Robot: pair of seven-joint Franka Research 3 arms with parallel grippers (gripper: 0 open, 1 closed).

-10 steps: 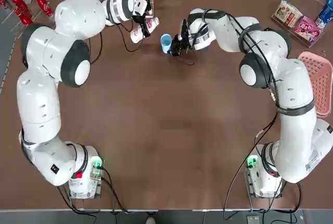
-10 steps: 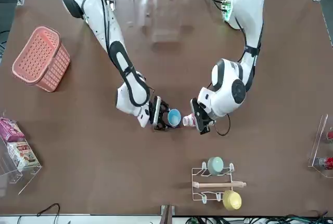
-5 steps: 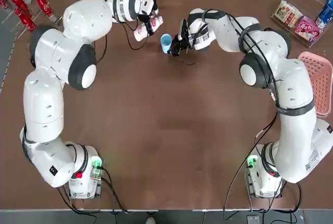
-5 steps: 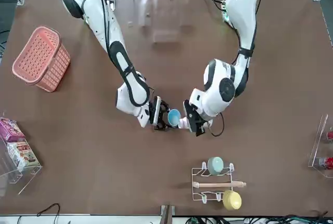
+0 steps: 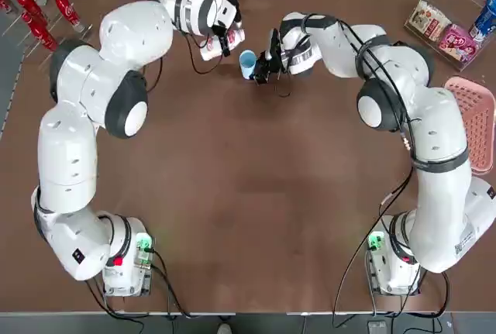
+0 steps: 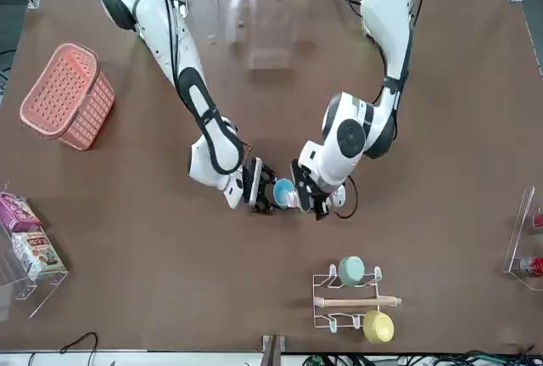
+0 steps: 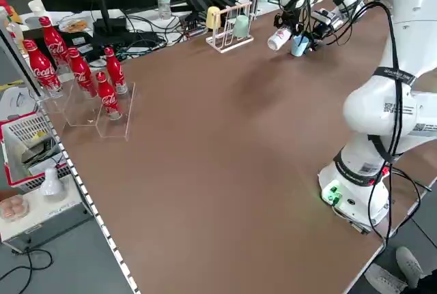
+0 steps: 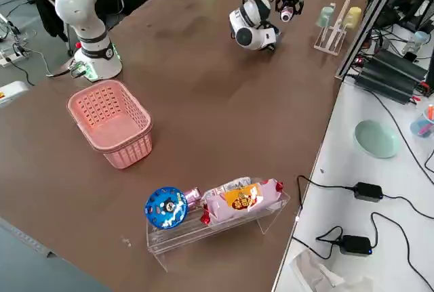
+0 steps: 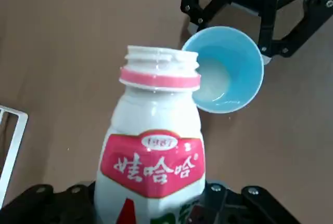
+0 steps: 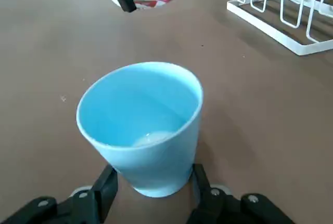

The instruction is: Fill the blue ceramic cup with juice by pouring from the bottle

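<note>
While the right gripper (image 5: 257,70) clamps the blue ceramic cup (image 5: 247,63) steady, the left gripper (image 5: 221,39), closed on the bottle (image 5: 219,42), tilts its open mouth just beside the cup's rim; a small pool lies inside

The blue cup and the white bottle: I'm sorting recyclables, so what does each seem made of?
The blue cup looks like glazed ceramic or smooth plastic: an even, slightly glossy sky-blue wall with a thin rim; the look leaves it open. The white bottle looks like opaque plastic: a moulded threaded neck, a pink ring beneath it and a printed red label.
</note>
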